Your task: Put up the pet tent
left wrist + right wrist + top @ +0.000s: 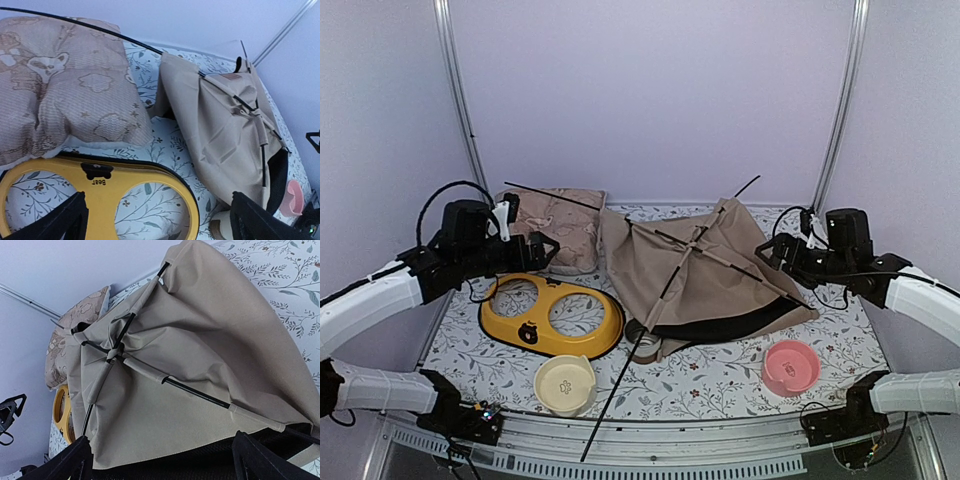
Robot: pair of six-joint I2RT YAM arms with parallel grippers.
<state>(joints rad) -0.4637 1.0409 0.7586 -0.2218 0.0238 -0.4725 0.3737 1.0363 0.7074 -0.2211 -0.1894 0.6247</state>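
Observation:
The tan pet tent (710, 265) lies collapsed on the table's middle right, with thin black poles (630, 370) crossing over it; one pole end sticks out past the near edge. It also shows in the left wrist view (225, 125), brown label patch (232, 77) on top, and fills the right wrist view (200, 340). My left gripper (535, 250) is open and empty above the yellow feeder, left of the tent (160, 222). My right gripper (770, 255) is open and empty just over the tent's right edge and its black underside (165, 465). I cannot make out the pom-pom.
A pinkish patterned cushion (560, 225) lies at the back left. A yellow two-hole feeder (550, 320) sits front left, a cream bowl (565, 385) near the front edge, a pink bowl (790, 367) front right. Walls close in the back and sides.

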